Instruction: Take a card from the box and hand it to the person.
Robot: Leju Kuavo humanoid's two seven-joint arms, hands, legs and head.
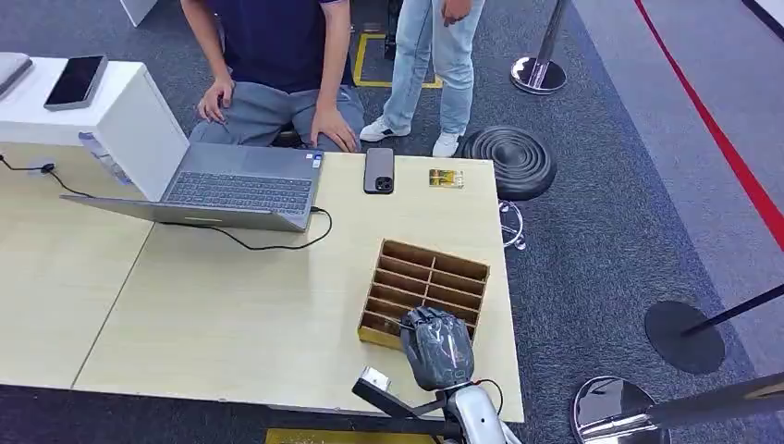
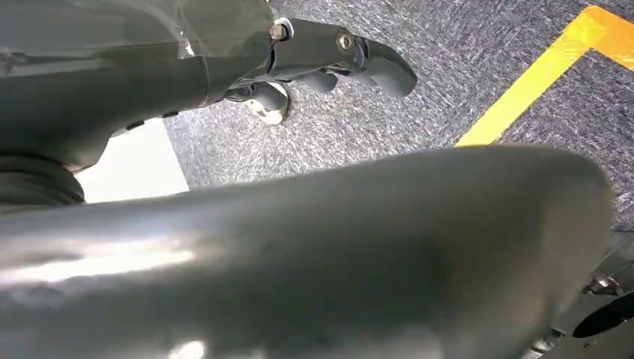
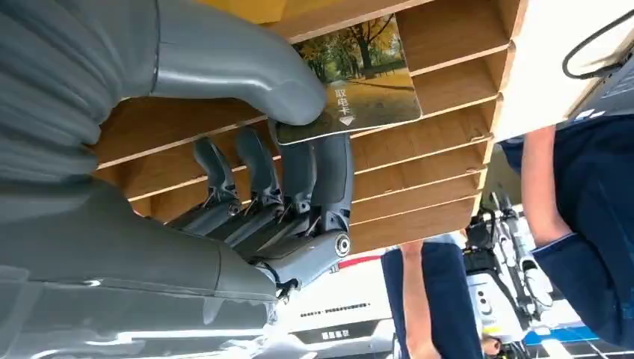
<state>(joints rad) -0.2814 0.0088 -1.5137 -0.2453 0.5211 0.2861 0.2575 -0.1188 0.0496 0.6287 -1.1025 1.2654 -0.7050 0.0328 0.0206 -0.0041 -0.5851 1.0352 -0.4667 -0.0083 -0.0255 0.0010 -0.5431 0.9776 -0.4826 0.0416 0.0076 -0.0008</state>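
Pale wooden bench (image 1: 231,305) on grey carpet. Right hand (image 3: 247,149) over slotted wooden box (image 1: 422,291), thumb and fingers pinching autumn-scene picture card (image 3: 366,82), partly out of slot. Step: extraction. Next: lift clear, carry to seated person (image 1: 277,55). Left hand (image 2: 329,63) hangs, seems empty, fingers curled.

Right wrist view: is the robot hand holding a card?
Yes, the right robot hand pinches a card between thumb and fingers, by the box.
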